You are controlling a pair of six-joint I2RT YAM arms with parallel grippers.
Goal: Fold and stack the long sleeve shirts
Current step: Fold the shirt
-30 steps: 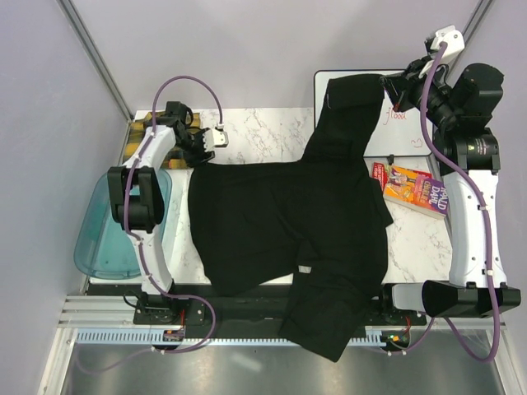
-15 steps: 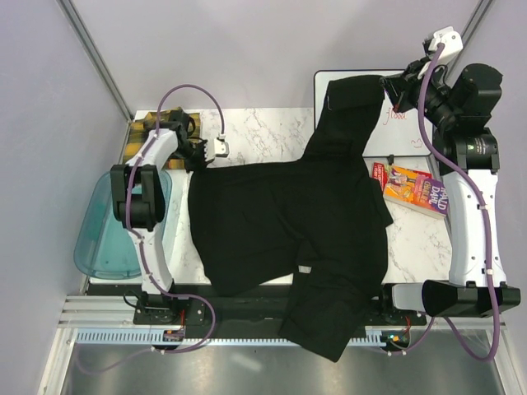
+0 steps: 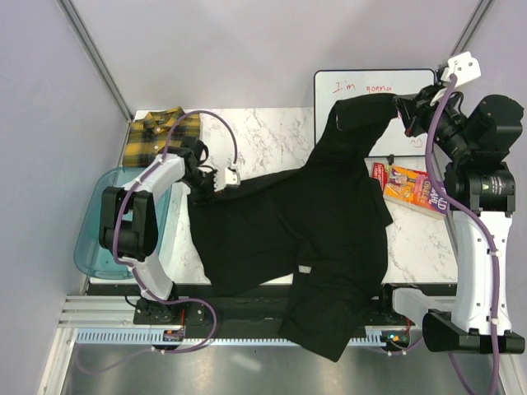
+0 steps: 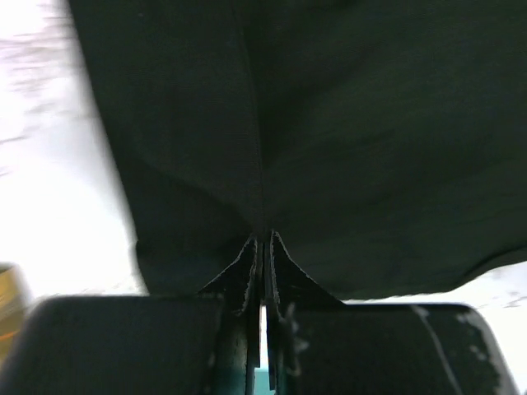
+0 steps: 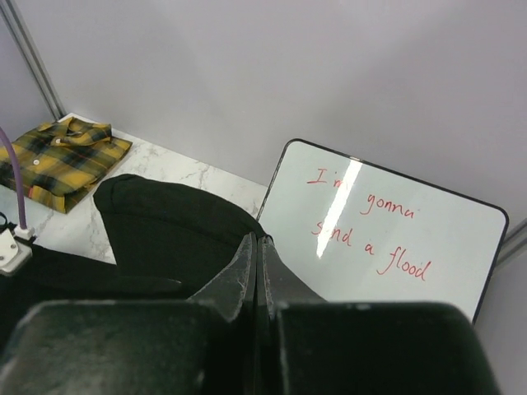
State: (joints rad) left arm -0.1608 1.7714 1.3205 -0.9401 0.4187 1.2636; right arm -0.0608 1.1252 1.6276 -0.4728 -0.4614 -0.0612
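With the black shirt (image 3: 288, 222) lying spread on the table (image 3: 263, 132), the left gripper (image 4: 262, 239) is pinching its left edge and the right gripper (image 5: 258, 243) its far sleeve, so a fold seems to be starting and both ends need drawing inward.

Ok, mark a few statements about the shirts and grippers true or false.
1. The left gripper and right gripper are both shut on the black shirt. True.
2. The plaid shirt lies in the blue tub. False: it lies folded at the far-left corner of the table, outside the tub.
3. The black shirt is folded. False: it is spread open across the table.
4. A whiteboard with red writing sits at the far right. True.
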